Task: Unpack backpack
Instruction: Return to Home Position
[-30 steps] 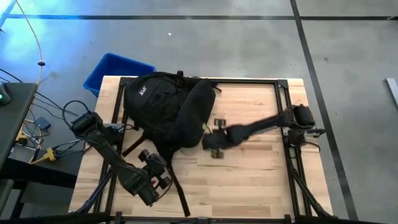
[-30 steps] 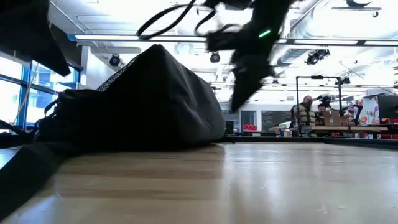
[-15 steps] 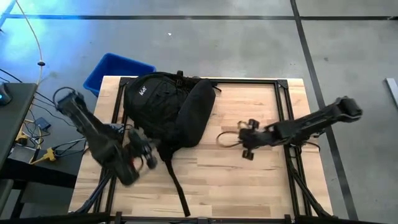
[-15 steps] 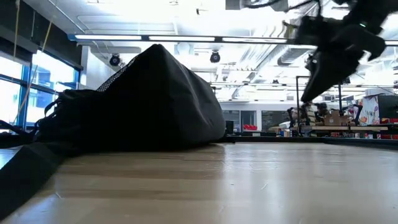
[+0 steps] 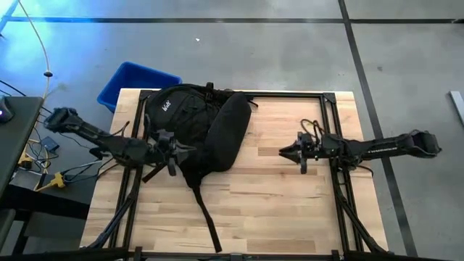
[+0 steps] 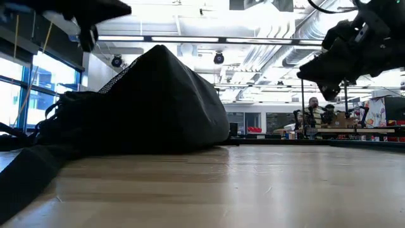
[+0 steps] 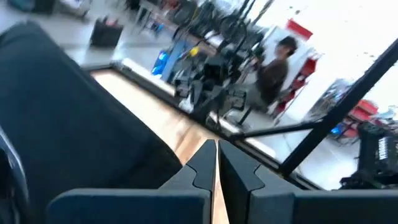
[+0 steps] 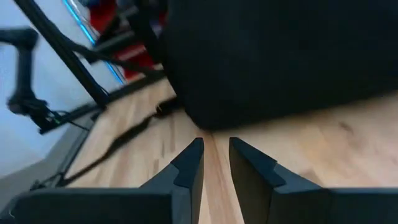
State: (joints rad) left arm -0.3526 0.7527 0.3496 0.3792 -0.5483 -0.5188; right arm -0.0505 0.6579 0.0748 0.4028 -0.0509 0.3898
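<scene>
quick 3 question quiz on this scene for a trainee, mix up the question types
1. True or false: the right gripper is holding a strap of the backpack.
2. Where is the blue bin?
A. inside the backpack
B. on the floor by a corner of the table, next to the backpack
C. held by the right gripper
3. Which gripper is closer to the backpack?

Key
1. False: its fingers are slightly apart over bare wood, with nothing between them.
2. B
3. The left gripper, at the backpack's edge.
</scene>
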